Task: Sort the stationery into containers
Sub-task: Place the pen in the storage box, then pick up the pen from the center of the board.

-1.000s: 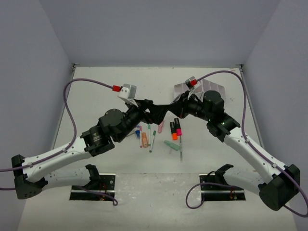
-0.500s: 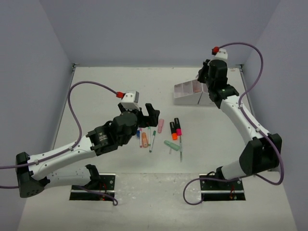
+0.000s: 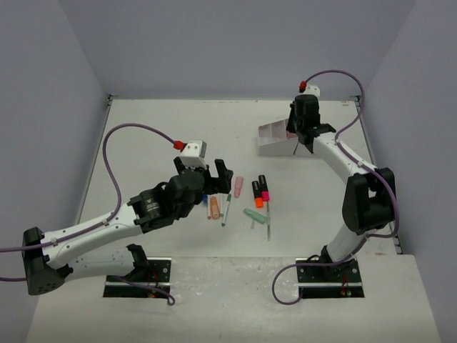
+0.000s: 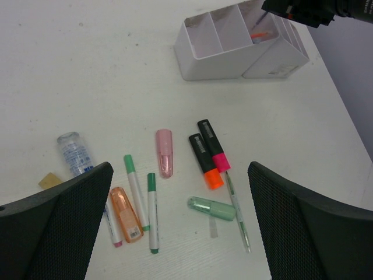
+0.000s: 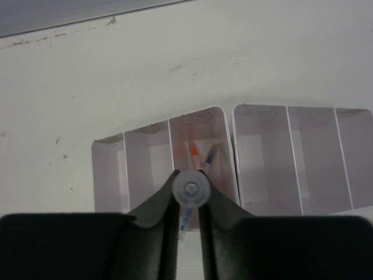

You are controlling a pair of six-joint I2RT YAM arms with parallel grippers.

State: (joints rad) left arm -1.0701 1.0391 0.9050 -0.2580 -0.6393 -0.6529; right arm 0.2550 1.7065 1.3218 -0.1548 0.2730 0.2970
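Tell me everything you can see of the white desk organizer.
The organizer looks like white plastic: two blocks side by side, each with three compartments and thin dividers, on the table, far right. One middle compartment holds an orange-tipped pen and a dark pen. The right gripper holds a clear pen above it.

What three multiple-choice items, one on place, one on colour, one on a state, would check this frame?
1. The right gripper is over: A the loose pens; B the white organizer; C the table's near edge.
2. The two black-bodied highlighters have caps in: A orange and pink; B blue and yellow; C green only.
3. The left gripper is: A shut on a pen; B shut on an eraser; C open, holding nothing.
1 B, its wrist view looks down into the compartments; 2 A, seen in the left wrist view; 3 C, its fingers stand wide apart, gripping nothing.
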